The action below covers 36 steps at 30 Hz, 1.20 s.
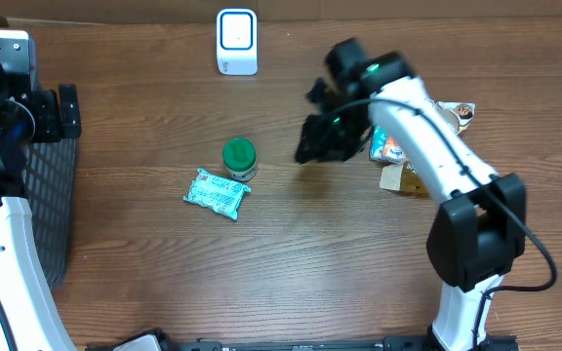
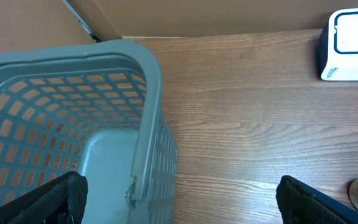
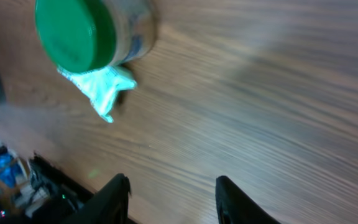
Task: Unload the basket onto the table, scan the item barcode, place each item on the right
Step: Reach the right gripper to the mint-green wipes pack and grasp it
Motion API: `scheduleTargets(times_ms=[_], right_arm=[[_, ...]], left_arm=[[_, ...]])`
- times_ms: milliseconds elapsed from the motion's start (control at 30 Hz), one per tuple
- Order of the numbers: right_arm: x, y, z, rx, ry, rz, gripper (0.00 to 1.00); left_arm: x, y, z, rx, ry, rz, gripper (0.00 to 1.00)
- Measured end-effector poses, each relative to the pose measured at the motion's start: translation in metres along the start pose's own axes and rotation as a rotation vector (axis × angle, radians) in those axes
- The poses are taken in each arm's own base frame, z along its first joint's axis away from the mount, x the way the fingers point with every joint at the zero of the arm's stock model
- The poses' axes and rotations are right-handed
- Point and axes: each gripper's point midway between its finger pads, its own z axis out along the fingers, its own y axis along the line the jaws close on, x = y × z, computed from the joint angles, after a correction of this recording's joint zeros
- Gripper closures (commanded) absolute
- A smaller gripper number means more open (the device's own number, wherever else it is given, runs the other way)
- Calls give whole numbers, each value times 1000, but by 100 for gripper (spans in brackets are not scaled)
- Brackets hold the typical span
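Directly below the left gripper: basket, rim and grid wall only. Spread to the edges of its own view, gripping nothing, touching nothing. Well apart from every item, so hardly the arm for this pick.

Far beyond the right gripper, toward the back edge: scanner, white, blue-ringed face showing.

Behind that gripper, partly under its arm: pile of loose goods, too hidden to sort out.

Ahead of those jaws, near but apart: packet, lying flat, long axis roughly along the approach. Right against it, on the nearer side: jar, upright, green lid up, long axis vertical.

In the wrist view, sits ahead and off to one side of the fingers, not between them. Probably calls for a reach forward with a sideways correction before any closing.

Right jaws: partly open, bare wood in the gap, holding nothing, touching nothing. Looks narrow for the lid; likely needs widening first.
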Motion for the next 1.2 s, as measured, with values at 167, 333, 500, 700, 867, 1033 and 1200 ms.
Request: scheduleTargets(times_ms=[167, 333, 500, 700, 867, 1033, 1200], right_arm=[[-2, 29, 52, -65, -56, -39, 62], [20, 33, 98, -94, -118, 7, 48], [21, 34, 117, -145, -190, 68, 40], [6, 52, 119, -181, -281, 130, 41], [5, 64, 136, -198, -293, 173, 47], [3, 61, 152, -202, -286, 216, 48], [-6, 68, 157, -235, -324, 227, 54]], left_arm=[[0, 0, 0, 0, 0, 0, 0], [0, 0, 0, 0, 0, 0, 0], [0, 0, 0, 0, 0, 0, 0], [0, 0, 0, 0, 0, 0, 0], [0, 0, 0, 0, 0, 0, 0], [0, 0, 0, 0, 0, 0, 0], [0, 0, 0, 0, 0, 0, 0]])
